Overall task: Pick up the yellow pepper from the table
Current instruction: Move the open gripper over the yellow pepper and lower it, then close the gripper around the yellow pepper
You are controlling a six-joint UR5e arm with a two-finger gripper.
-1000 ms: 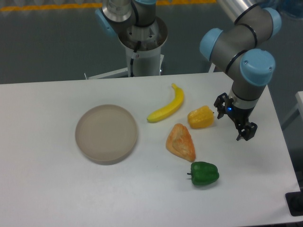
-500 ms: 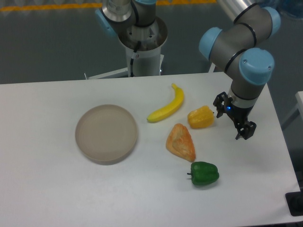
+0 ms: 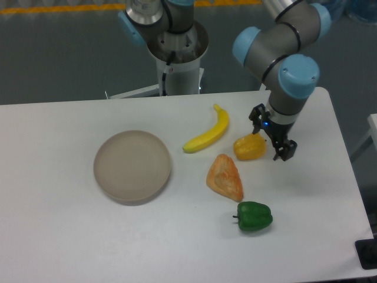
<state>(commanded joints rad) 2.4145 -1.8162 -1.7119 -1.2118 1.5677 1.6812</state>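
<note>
End effector [image 3: 270,134] has shifted left and up-frame over the last second. It was out right of the pepper with bare counter between; now it sits at the pepper's upper right edge, one dark finger [image 3: 257,114] above the fruit, the other [image 3: 283,151] just off its right side. Fingers are spread apart, nothing between them yet. Released, not gripping.

Pepper [image 3: 249,147] has not budged: right of centre on the counter [image 3: 59,236], just right of the banana's [image 3: 208,132] lower end, above the pastry [image 3: 225,177]. Whether a finger already touches it I cannot tell from this angle; they overlap in view.

Other items unchanged: plate [image 3: 133,167] at left, green pepper [image 3: 254,216] lower right of centre, well apart from the action.

Reading: the approach is closing in, grasp not yet made. The gap between the fingers looks set diagonally across the pepper's right shoulder rather than centred over it, so I judge a little more leftward travel and a descent are still needed before closing. Risk: the glossy, lobed skin could squirt sideways toward the banana or pastry, both near, if the fingers pinch off-centre.
</note>
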